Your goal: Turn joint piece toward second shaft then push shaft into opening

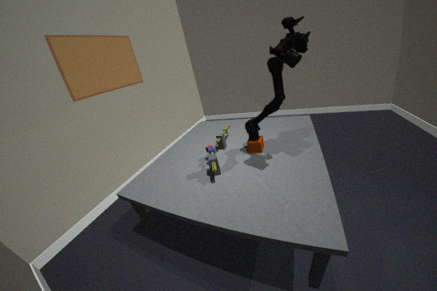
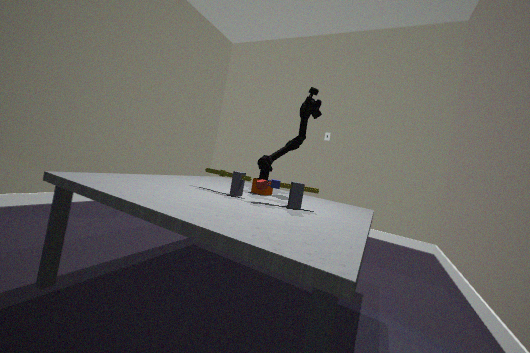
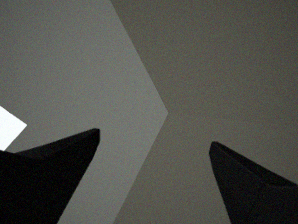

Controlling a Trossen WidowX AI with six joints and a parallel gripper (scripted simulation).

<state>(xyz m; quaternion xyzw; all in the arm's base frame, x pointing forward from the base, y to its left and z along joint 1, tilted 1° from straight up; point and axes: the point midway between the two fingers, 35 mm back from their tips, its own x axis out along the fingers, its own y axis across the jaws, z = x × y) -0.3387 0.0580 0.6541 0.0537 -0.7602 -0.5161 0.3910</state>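
On the table (image 1: pixel 288 210), 2 grey blocks sat left of the arm's orange base (image 1: pixel 256 145): near block (image 1: pixel 213 166) and far block (image 1: pixel 222 141), each carrying a yellow shaft. The red-blue joint piece (image 1: pixel 210 149) lay between them. The arm reared high, jaws wide open, gripper (image 1: pixel 298 25) holding nothing, aimed at walls.

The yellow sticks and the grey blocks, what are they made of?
The yellow shafts look like painted metal or plastic rods, thin, straight and matte; too small to tell which. The grey blocks look like dull metal or plastic: plain, flat sides, no shine.
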